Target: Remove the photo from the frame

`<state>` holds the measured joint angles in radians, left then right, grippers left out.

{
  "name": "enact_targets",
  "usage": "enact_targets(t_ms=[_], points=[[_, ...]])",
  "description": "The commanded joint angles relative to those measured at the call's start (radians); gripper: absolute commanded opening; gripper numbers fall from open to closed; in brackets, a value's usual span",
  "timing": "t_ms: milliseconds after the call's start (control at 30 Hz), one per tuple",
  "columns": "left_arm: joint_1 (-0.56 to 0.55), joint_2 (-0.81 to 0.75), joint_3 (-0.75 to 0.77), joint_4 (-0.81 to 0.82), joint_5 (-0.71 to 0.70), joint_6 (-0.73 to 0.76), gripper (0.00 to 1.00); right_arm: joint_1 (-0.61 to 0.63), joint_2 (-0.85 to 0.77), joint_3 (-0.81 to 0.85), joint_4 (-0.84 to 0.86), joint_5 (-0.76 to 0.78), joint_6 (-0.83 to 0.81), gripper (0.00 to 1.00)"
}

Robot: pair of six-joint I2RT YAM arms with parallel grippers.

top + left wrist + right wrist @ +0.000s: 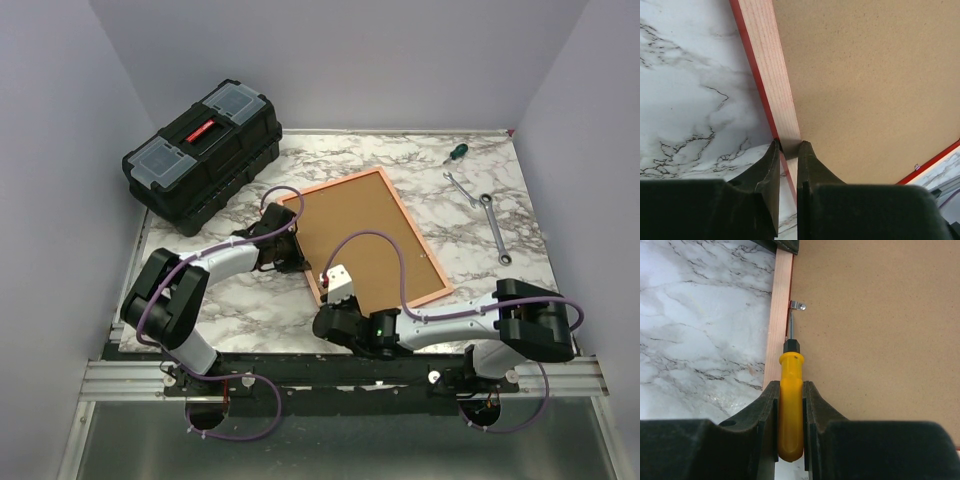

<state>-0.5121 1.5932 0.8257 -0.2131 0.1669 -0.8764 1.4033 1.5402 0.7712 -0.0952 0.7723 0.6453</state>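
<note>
Left gripper (788, 144): jaws clenched across frame (767, 65) rail, lower centre. Right gripper (790, 385): jaws clamp yellow screwdriver (791, 370), tip at metal clip (798, 305), upper centre, beside board (880, 365).

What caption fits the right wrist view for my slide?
Right gripper holds a yellow screwdriver, its tip at a metal clip on the back of the frame.

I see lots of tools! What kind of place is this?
Probably a robot lab set up like a workshop: robot arms at a marble table, with a toolbox and wrenches on it.
</note>
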Motion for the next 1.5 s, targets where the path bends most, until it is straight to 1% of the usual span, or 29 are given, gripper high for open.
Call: enact_targets(t_ms=[0, 67, 200, 367, 500, 567, 633, 667, 700, 733, 767, 867, 933, 1033, 1100, 1167, 1267, 1400, 1433, 1467], points=[[-0.017, 0.009, -0.055, -0.015, -0.043, 0.024, 0.0, -0.003, 0.044, -0.001, 0.02, 0.048, -0.001, 0.0], [-0.026, 0.001, -0.069, -0.011, -0.048, 0.016, 0.0, -0.006, 0.059, 0.003, 0.035, 0.062, -0.012, 0.0], [-0.038, -0.011, -0.105, 0.003, -0.046, -0.005, 0.0, -0.004, 0.076, 0.025, 0.031, 0.137, -0.01, 0.0], [-0.049, -0.026, -0.141, 0.022, -0.047, -0.024, 0.0, -0.013, 0.079, 0.038, 0.085, 0.177, -0.055, 0.0], [-0.049, -0.037, -0.137, 0.015, -0.047, -0.021, 0.0, -0.03, 0.075, 0.053, 0.075, 0.173, -0.07, 0.0], [-0.049, -0.052, -0.13, 0.011, -0.046, -0.014, 0.0, -0.029, 0.031, 0.054, 0.063, 0.14, -0.068, 0.0], [-0.049, -0.073, -0.117, 0.005, -0.043, -0.002, 0.0, -0.03, -0.051, 0.044, 0.073, 0.079, -0.081, 0.0], [-0.048, -0.083, -0.11, 0.0, -0.04, 0.006, 0.02, -0.03, -0.111, 0.034, 0.081, 0.049, -0.083, 0.0], [-0.047, -0.094, -0.099, -0.007, -0.041, 0.013, 0.11, -0.029, -0.17, 0.021, 0.081, 0.029, -0.078, 0.0], [-0.048, -0.103, -0.09, -0.015, -0.045, 0.022, 0.22, -0.03, -0.215, 0.009, 0.075, 0.023, -0.067, 0.0], [-0.047, -0.111, -0.079, -0.022, -0.054, 0.032, 0.3, -0.029, -0.259, -0.001, 0.057, 0.016, -0.067, 0.0], [-0.047, -0.128, -0.047, -0.046, -0.092, 0.063, 0.54, -0.03, -0.325, 0.003, -0.099, 0.03, -0.008, 0.0], [-0.042, -0.117, -0.015, -0.069, -0.115, 0.079, 0.62, -0.03, -0.357, -0.002, -0.2, 0.028, 0.049, 0.0], [-0.029, -0.069, 0.033, -0.092, -0.126, 0.098, 0.66, -0.03, -0.438, -0.042, -0.274, 0.011, 0.123, 0.0], [-0.024, -0.024, 0.067, -0.119, -0.148, 0.107, 0.66, -0.029, -0.498, -0.071, -0.294, 0.001, 0.154, 0.01], [-0.021, 0.01, 0.089, -0.134, -0.159, 0.107, 0.63, -0.029, -0.55, -0.089, -0.321, -0.003, 0.177, 0.01], [-0.019, 0.041, 0.098, -0.134, -0.158, 0.1, 0.55, -0.029, -0.596, -0.1, -0.373, 0.008, 0.202, 0.01], [-0.026, 0.064, 0.075, -0.112, -0.134, 0.077, 0.46, -0.029, -0.599, -0.095, -0.412, 0.017, 0.21, 0.0], [-0.029, 0.065, 0.063, -0.101, -0.128, 0.072, 0.41, -0.029, -0.596, -0.094, -0.413, 0.018, 0.208, 0.0], [-0.038, 0.063, 0.047, -0.089, -0.119, 0.064, 0.33, -0.029, -0.594, -0.092, -0.412, 0.015, 0.207, 0.0]])
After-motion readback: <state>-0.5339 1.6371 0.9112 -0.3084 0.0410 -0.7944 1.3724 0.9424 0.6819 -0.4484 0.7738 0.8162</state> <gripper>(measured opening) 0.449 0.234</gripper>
